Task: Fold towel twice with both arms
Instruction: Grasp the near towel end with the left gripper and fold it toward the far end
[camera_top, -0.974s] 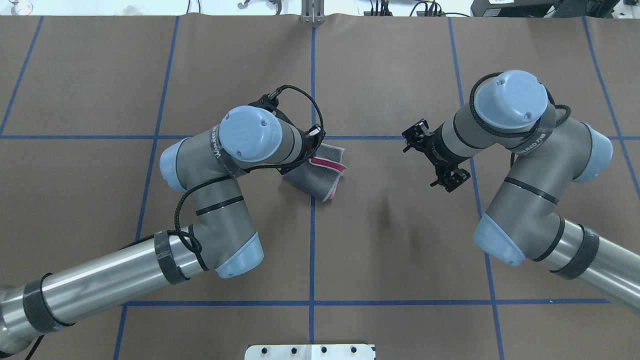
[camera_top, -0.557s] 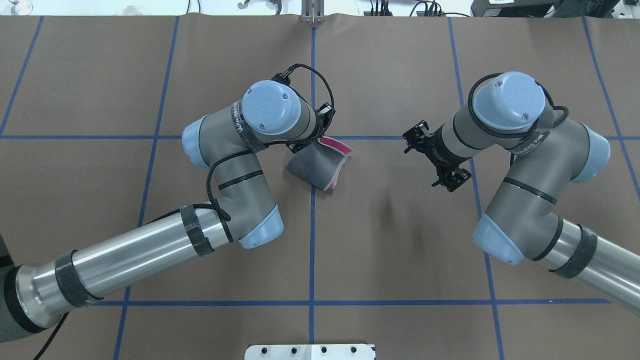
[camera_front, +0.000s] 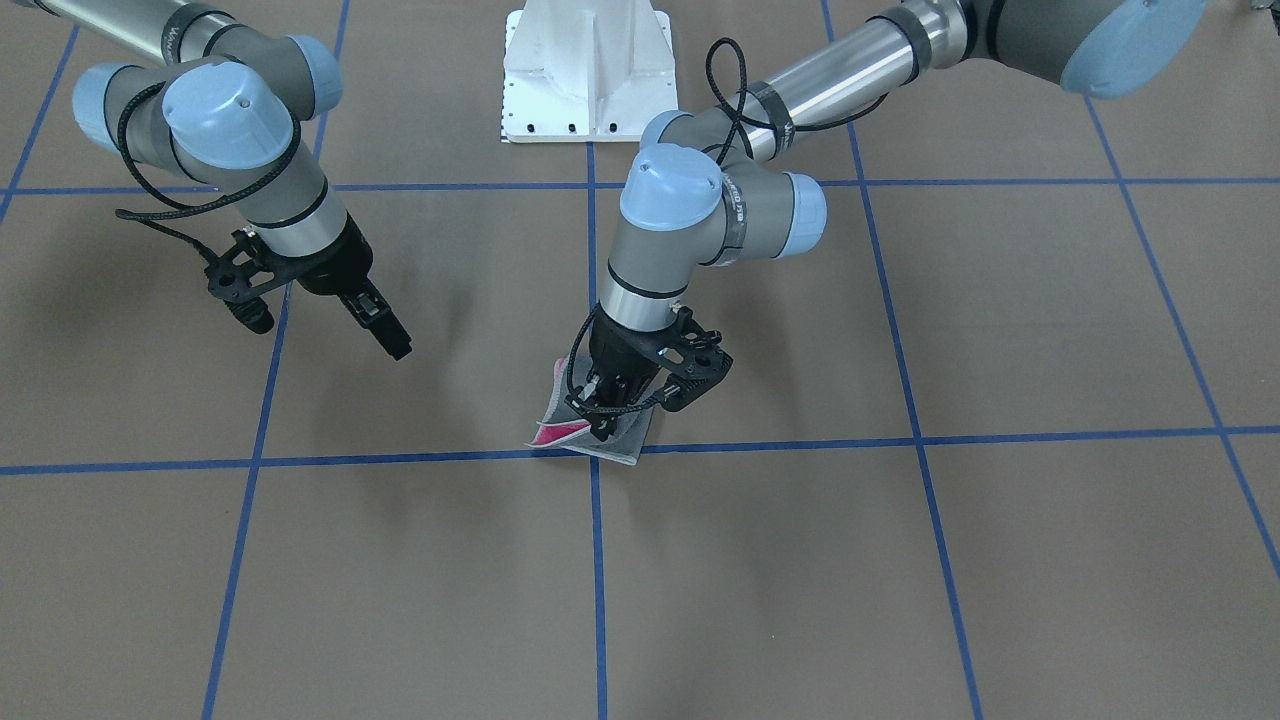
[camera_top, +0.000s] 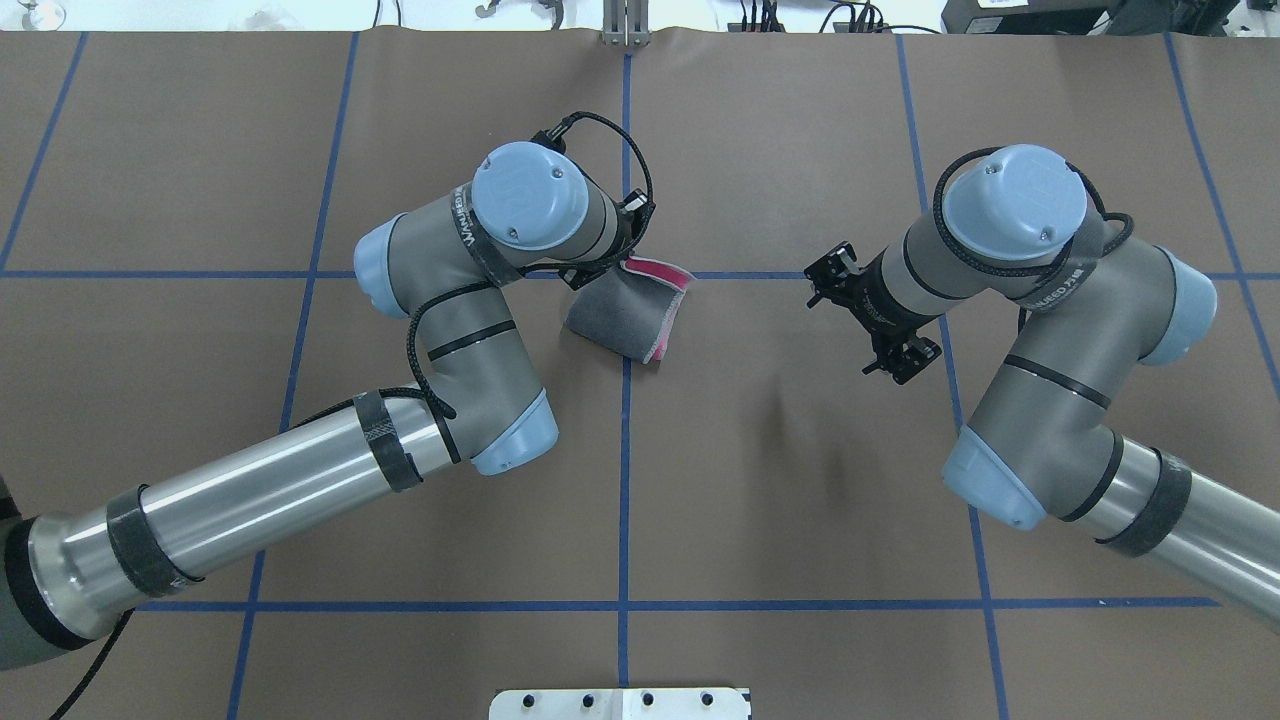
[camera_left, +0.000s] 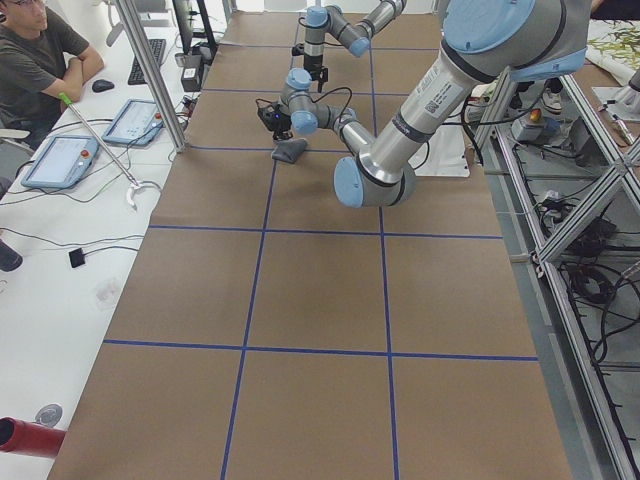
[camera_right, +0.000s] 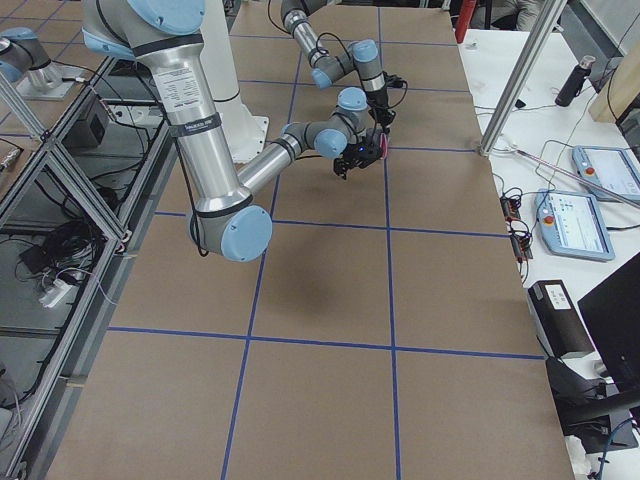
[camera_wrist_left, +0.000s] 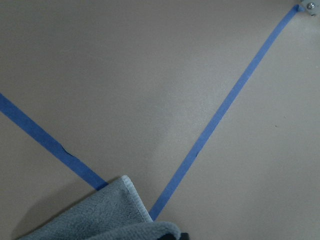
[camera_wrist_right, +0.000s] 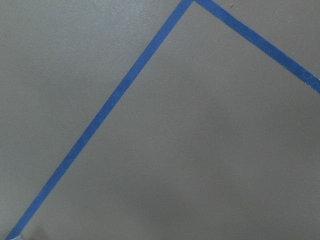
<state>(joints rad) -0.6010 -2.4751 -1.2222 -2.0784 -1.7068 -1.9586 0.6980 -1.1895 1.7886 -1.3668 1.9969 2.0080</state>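
The towel (camera_top: 622, 318) lies bunched near the table's middle, dark grey face up, with a pink strip (camera_top: 655, 270) showing at its far edge. In the front-facing view the towel (camera_front: 625, 448) has one edge raised, and my left gripper (camera_front: 603, 418) is shut on that edge from above. The overhead view hides that gripper under its own wrist. A grey corner of the towel (camera_wrist_left: 100, 215) shows in the left wrist view. My right gripper (camera_front: 392, 342) hangs open and holds nothing, well to the towel's side and above the table. It also shows from overhead as the right gripper (camera_top: 820, 275).
Blue tape lines (camera_top: 625, 480) grid the brown table cover. The white pedestal (camera_front: 588, 70) stands at the robot's edge. A person (camera_left: 40, 60) sits at a side desk with tablets (camera_left: 60, 160) beyond the table's far edge.
My left arm has swung away from the robot and carried the towel's gripped edge with it, so more pink shows. The right arm has barely moved.
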